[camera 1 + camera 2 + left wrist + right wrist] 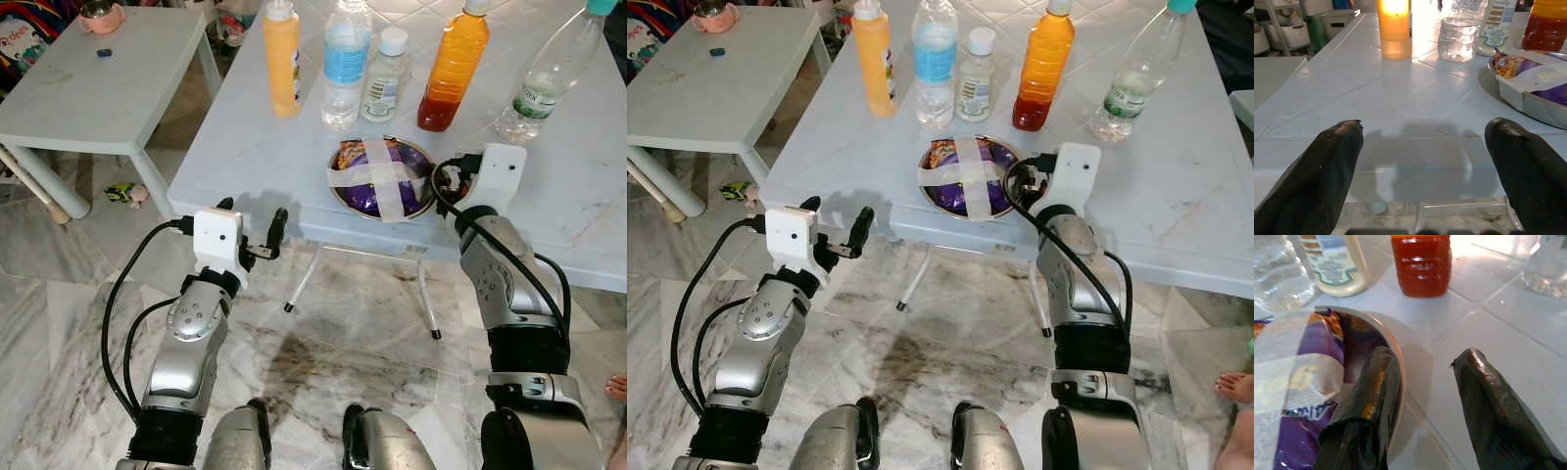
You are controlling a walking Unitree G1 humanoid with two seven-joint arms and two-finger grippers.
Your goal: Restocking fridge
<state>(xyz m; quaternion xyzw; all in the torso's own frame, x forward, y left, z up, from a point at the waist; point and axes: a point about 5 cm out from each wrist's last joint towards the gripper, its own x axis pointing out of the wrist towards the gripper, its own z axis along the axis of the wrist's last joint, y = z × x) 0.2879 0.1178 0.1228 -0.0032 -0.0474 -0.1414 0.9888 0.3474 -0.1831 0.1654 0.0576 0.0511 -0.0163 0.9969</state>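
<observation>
Marble floor (333, 343) spreads under me, pale with grey veins, and on it stands the big white table (245, 127) I am facing, its folding legs showing below the near edge. Off to my left sits a smaller white side table (108, 88) with a pink cup (101, 16) at its far end.

Across the big table runs a row of bottles: a yellow-orange juice bottle (281, 59) at the left, then a clear water bottle with a blue label (345, 64), a small pale bottle with a white cap (383, 76), an amber bottle with red-orange liquid (453, 69), and a clear bottle with a green label (549, 73) at the right.

Nearer to me, close to the table's front edge, rests a metal bowl (428, 201) holding a purple snack packet (377, 181) crossed with strips of white tape.

My right gripper (1422, 396) is at the bowl's right rim, fingers parted, one finger over the rim and the other above bare tabletop just beside it.

My left gripper (1422, 161) hovers at the table's front left edge, fingers spread wide and holding nothing, well apart from the bowl.
</observation>
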